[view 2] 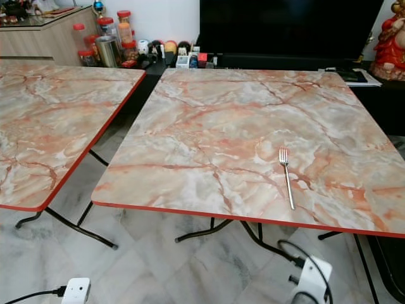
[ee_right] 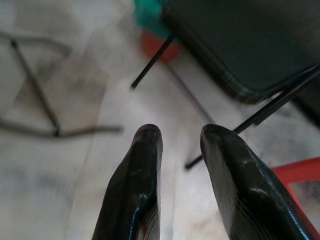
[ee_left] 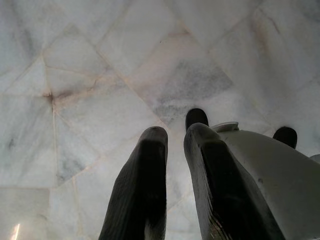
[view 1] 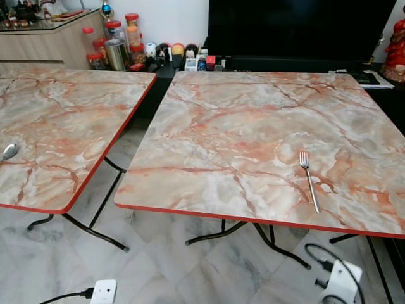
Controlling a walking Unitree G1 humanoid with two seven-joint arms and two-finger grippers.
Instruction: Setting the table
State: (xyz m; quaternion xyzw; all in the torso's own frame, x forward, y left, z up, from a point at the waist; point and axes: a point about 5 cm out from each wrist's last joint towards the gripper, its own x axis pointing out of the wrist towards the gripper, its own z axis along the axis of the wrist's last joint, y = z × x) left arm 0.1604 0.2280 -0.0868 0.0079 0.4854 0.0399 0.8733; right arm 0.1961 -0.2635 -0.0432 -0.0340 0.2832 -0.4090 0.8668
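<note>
Lying on the pink and white marble tabletop with the red edge (view 1: 253, 139), the thin silver metal fork (view 1: 309, 180) is the thing to watch. It sits close to the tabletop's near edge, toward the robot's right side. Its long line runs from the near edge away toward the far edge, a little slanted. The prongs point at the far edge and the handle end points back at the robot. Nothing else sits on this tabletop.

A second marble tabletop with a red edge (view 1: 57, 126) stands to the left of the fork's tabletop, with a gap of floor between them. A small shiny silver spoon (view 1: 8, 151) lies on it, far to the left of the fork.

The right pincer (ee_right: 180, 135) hangs low, under the height of the fork's tabletop, over the pale marble floor (ee_left: 100, 65). Its two black fingers are spread a little and hold nothing. The left pincer (ee_left: 175, 132) also hangs low over the floor. Its fingers have just a slim gap between them and pinch nothing.

I think the right arm is nearer to the fork. The left arm is nearer to the spoon. To reach the fork, the right pincer would have to come up and go forward.
</note>
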